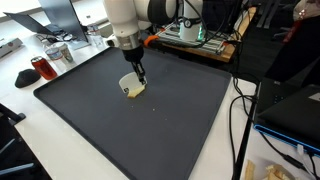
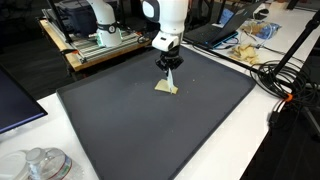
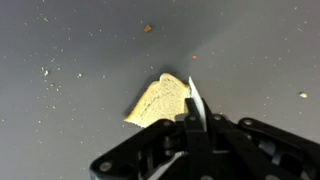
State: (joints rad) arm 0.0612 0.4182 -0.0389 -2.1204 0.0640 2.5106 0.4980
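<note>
A slice of pale bread lies on a dark grey mat; it shows near the mat's middle in both exterior views. My gripper points straight down over the slice's edge. Its fingers are shut on a thin white blade-like tool. The tool's tip rests at the right edge of the bread. Whether the tip presses into the bread cannot be told.
Crumbs are scattered on the mat. A red can and glassware stand beside the mat. A wooden stand with electronics is behind. Cables and a crumpled bag lie off the mat's edge.
</note>
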